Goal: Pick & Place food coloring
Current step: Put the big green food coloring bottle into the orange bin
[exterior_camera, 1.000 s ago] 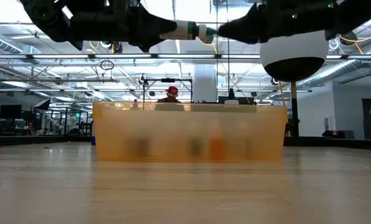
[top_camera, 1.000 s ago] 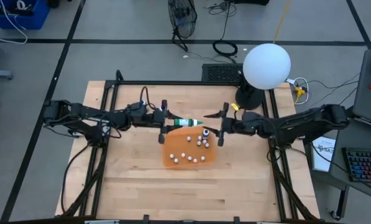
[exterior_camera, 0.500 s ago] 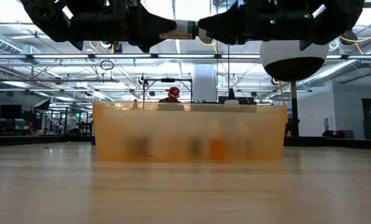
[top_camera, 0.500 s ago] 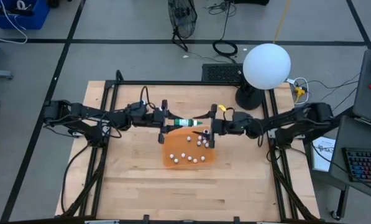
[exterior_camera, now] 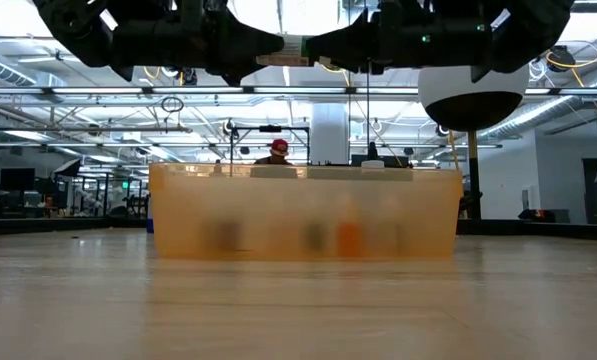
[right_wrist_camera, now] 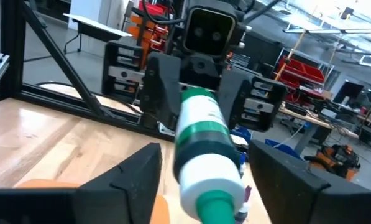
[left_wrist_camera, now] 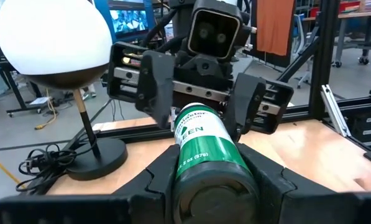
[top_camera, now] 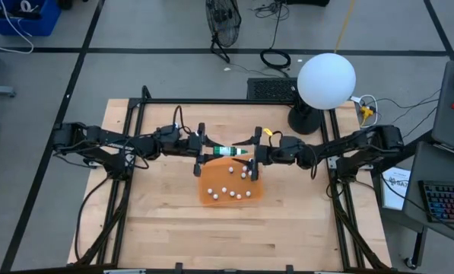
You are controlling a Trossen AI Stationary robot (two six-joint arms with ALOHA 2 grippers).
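L gripper (top_camera: 203,151) clamps green bottle (top_camera: 225,151); R wrist view: R fingers (right_wrist_camera: 138,171) apart round cap.

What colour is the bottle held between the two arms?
Green with a white band; the bottle shows best in the right wrist view.

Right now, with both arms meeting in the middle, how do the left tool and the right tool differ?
Grip: the left tool is clamped on the base end of the green-banded bottle, holding it level. The right tool is open, its fingers standing apart on either side of the cap end with gaps showing.
Side: the left tool reaches in from the table's left, the right tool from its right.
Shared: both hang above the orange bin, facing each other in line with the bottle.
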